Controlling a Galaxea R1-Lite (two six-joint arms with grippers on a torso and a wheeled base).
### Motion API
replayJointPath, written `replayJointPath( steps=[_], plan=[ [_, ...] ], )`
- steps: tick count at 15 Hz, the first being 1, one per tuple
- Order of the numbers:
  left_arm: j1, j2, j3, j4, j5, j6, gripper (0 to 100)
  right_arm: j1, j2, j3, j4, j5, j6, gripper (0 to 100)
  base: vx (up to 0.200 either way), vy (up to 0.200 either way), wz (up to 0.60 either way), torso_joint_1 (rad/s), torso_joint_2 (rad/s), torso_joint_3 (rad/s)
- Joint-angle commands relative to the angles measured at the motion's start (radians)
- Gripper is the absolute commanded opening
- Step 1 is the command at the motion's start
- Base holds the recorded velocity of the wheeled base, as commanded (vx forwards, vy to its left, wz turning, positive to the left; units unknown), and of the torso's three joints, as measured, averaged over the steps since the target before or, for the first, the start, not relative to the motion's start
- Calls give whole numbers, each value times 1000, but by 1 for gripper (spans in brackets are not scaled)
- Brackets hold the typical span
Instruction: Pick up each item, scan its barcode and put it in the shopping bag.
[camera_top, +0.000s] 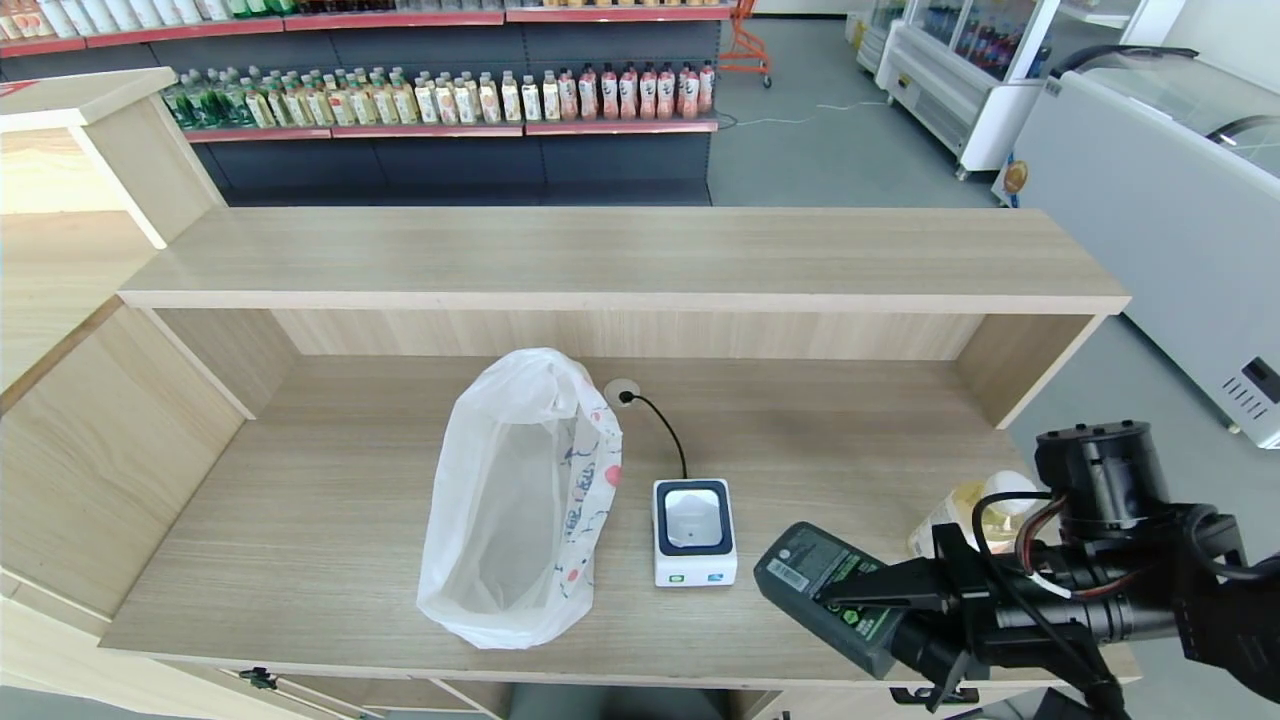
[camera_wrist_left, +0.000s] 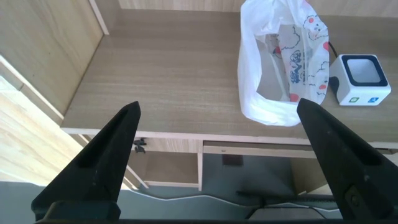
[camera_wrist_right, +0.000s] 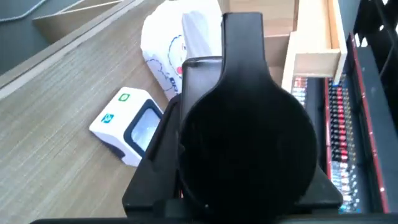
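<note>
A white plastic shopping bag (camera_top: 520, 500) stands open on the wooden counter (camera_top: 330, 500). Just right of it sits a white barcode scanner (camera_top: 693, 530) with a dark window, its cable running to a hole at the back. My right gripper (camera_top: 880, 615) is shut on a dark flat package (camera_top: 825, 590) with a barcode label, held above the counter's front edge to the right of the scanner. In the right wrist view that package (camera_wrist_right: 249, 143) hides the fingers, with the scanner (camera_wrist_right: 130, 127) and the bag (camera_wrist_right: 174, 43) beyond it. My left gripper (camera_wrist_left: 219, 109) is open and holds nothing, in front of the counter's front edge, with the bag (camera_wrist_left: 280, 62) ahead.
A pale yellow bottle (camera_top: 975, 510) stands on the counter's right end, partly behind my right arm. A raised shelf (camera_top: 620, 260) runs along the counter's back, with side walls left and right. Drawers sit under the front edge (camera_wrist_left: 186, 134).
</note>
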Motion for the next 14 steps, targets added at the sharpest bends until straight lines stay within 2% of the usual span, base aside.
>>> replayJointPath(
  steps=[1, 5, 8, 14],
  plan=[
    [1, 0, 0, 0, -1, 0, 100, 43, 21, -24, 0, 13, -48, 0, 0, 0, 0, 0, 0, 0],
    [-1, 0, 0, 0, -1, 0, 100, 194, 134, -73, -45, 28, -192, 0, 0, 0, 0, 0, 0, 0],
    [1, 0, 0, 0, -1, 0, 100, 225, 217, -102, -186, 27, -168, 0, 0, 0, 0, 0, 0, 0],
    [1, 0, 0, 0, 0, 0, 100, 250, 309, -174, -267, 19, -157, 0, 0, 0, 0, 0, 0, 0]
  ],
)
